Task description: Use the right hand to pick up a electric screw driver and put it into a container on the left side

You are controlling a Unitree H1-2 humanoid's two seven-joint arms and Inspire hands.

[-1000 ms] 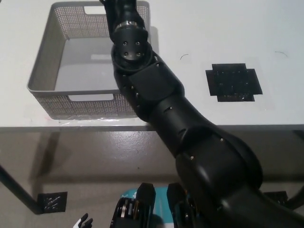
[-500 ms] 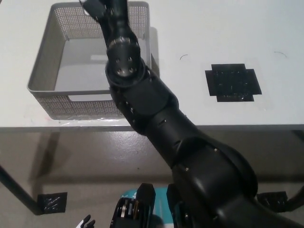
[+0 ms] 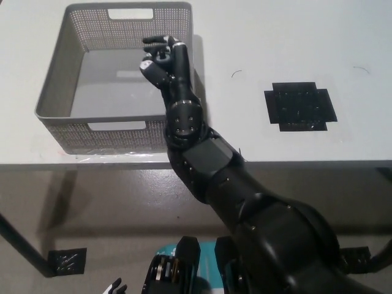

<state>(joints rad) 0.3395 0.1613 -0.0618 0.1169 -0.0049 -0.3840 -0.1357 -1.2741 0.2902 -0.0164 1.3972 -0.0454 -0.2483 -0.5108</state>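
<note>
Hovering over the right part of the grey mesh container (image 3: 55,79), the black right hand (image 3: 160,58) is showing loosely curled fingers with the round end of the dark electric screwdriver visible between them — it is still holding the tool above the bin. No electric screwdriver can be made out on the basket floor. Against the earlier frames, the arm is lowering toward the basket — the hand, previously higher up, is now mid-basket. The white left hand (image 3: 115,286) is resting at the bottom edge.

Lab — tape-marked white table (image 3: 306,37)
</note>
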